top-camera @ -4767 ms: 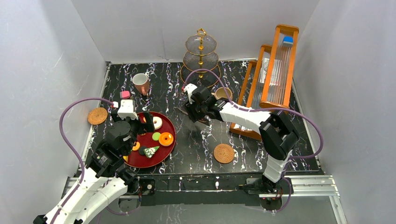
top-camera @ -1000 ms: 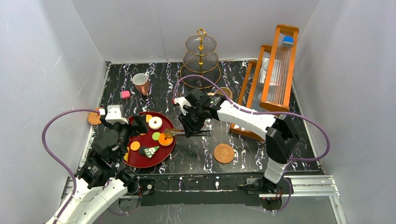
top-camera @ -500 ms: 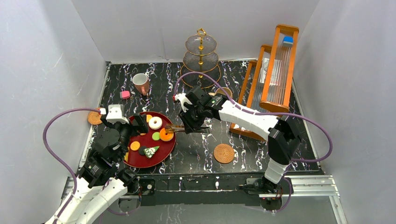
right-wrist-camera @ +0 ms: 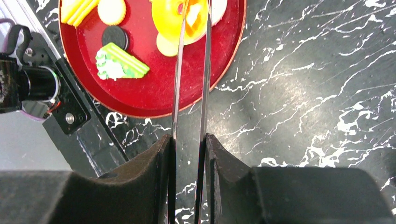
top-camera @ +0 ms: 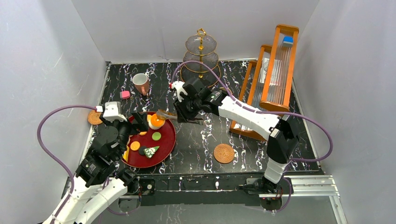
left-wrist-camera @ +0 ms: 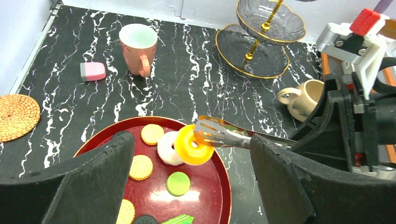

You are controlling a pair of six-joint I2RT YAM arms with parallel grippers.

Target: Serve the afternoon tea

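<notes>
The orange donut (left-wrist-camera: 192,146) is held roughly flat, pinched in the tips of the tongs (left-wrist-camera: 233,136) over the far part of the red tray (right-wrist-camera: 154,88), just beside a white donut (left-wrist-camera: 167,148) lying there. The right gripper (right-wrist-camera: 189,145) is clamped on the tongs' two arms. The left gripper (top-camera: 138,122) hovers at the tray's left side, fingers spread wide with nothing between them. Beyond the tray stand the gold three-tier stand (left-wrist-camera: 261,51), a beige mug (left-wrist-camera: 303,98) and a pinkish mug (left-wrist-camera: 137,49)
</notes>
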